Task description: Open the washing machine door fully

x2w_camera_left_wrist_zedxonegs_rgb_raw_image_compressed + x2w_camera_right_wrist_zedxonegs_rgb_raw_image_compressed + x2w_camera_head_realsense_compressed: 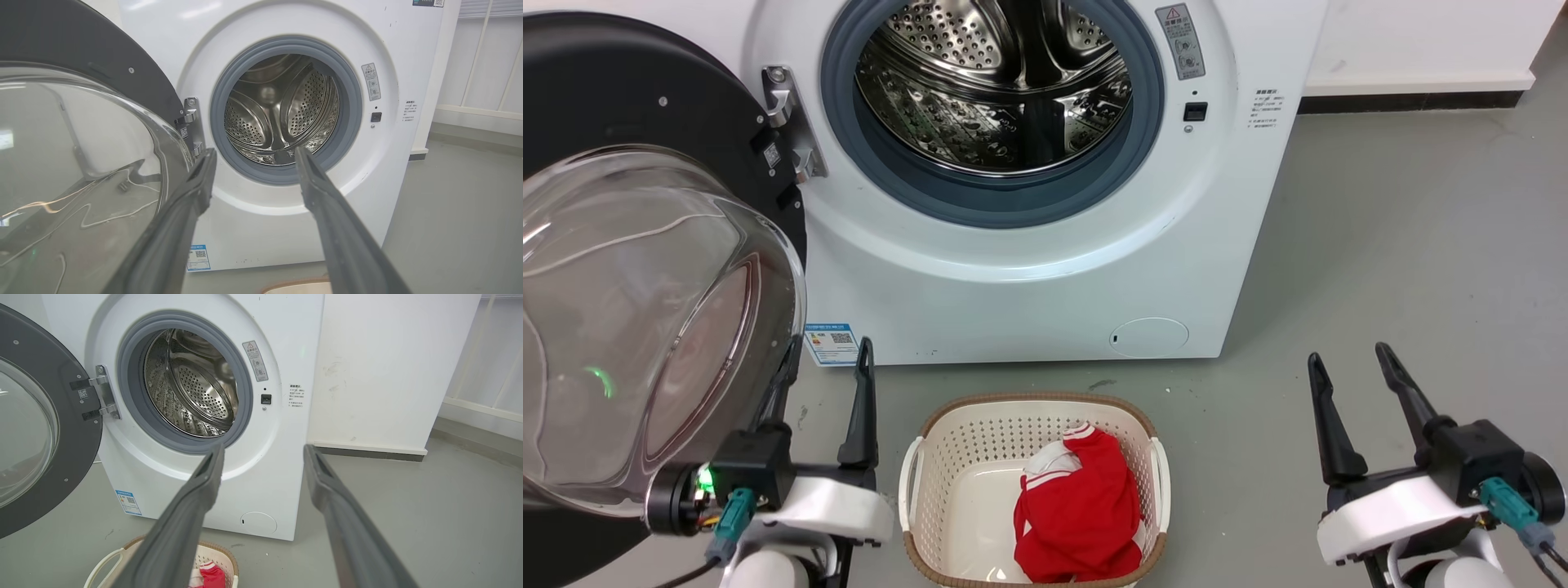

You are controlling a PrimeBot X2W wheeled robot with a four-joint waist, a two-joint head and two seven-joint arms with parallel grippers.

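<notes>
The washing machine door (629,106) hangs swung out to the left on its hinge (788,122), its clear glass bowl (645,327) bulging toward me. The same door (81,61) (77,437) shows in both wrist views, well clear of the steel drum mouth (992,90). My left gripper (825,359) stands open just right of the glass bowl, one finger close against it, holding nothing. My right gripper (1352,367) is open over the floor at the lower right, empty. The white washing machine (1094,269) faces me.
A cream laundry basket (931,457) with a red and white garment (1078,506) sits on the grey floor between my grippers. A white wall (388,375) and skirting stand to the machine's right, with bare floor in front.
</notes>
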